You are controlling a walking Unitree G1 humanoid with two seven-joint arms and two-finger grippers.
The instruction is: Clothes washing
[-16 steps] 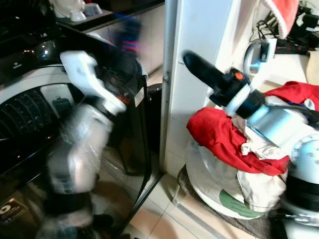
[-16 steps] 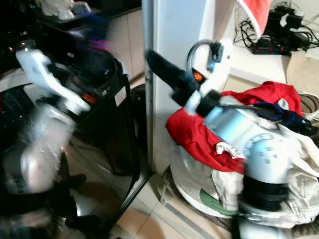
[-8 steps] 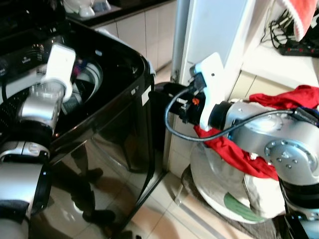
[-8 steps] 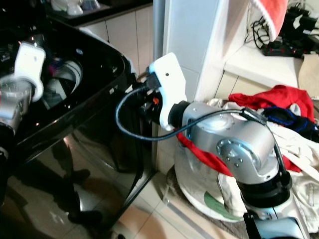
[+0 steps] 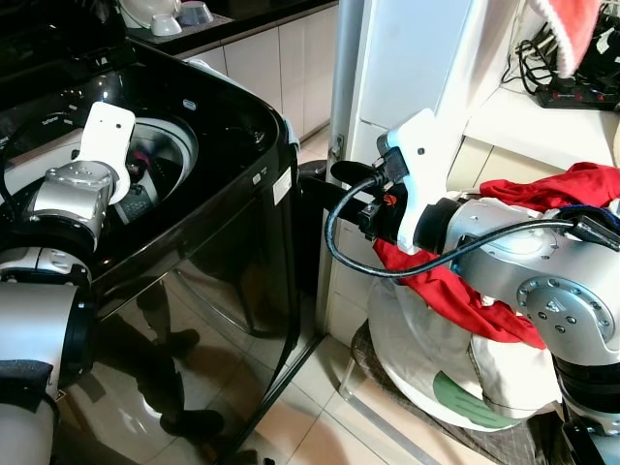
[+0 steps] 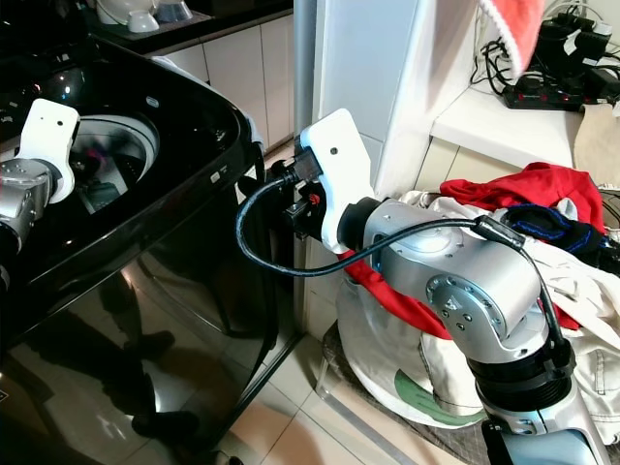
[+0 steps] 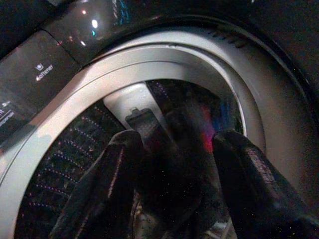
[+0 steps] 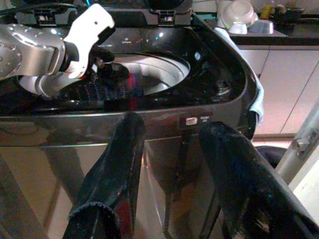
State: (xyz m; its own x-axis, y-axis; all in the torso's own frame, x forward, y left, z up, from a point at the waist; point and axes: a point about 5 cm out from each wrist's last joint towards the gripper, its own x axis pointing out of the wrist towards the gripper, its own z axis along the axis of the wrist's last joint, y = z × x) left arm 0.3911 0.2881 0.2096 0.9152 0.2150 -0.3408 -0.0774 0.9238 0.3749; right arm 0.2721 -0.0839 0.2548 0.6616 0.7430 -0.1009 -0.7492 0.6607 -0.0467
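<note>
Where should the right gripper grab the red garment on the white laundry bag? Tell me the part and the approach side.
Grip the red garment at the fold hanging over the front of the white laundry bag. Come from above and the washer side: that fold is loose and draped, and the right gripper, fingers apart, sits above it, off to the washer side.

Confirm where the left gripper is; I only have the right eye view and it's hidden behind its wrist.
Observer: Left gripper is open, reaching down into the washing machine drum.
Operator: Holding anything?
Observer: Can't tell. Dark clothing with a red patch sits between the fingers, blurred.
Operator: And the right gripper?
Observer: Right gripper is open and empty, in front of the washing machine, pointing at its dark front panel.
</note>
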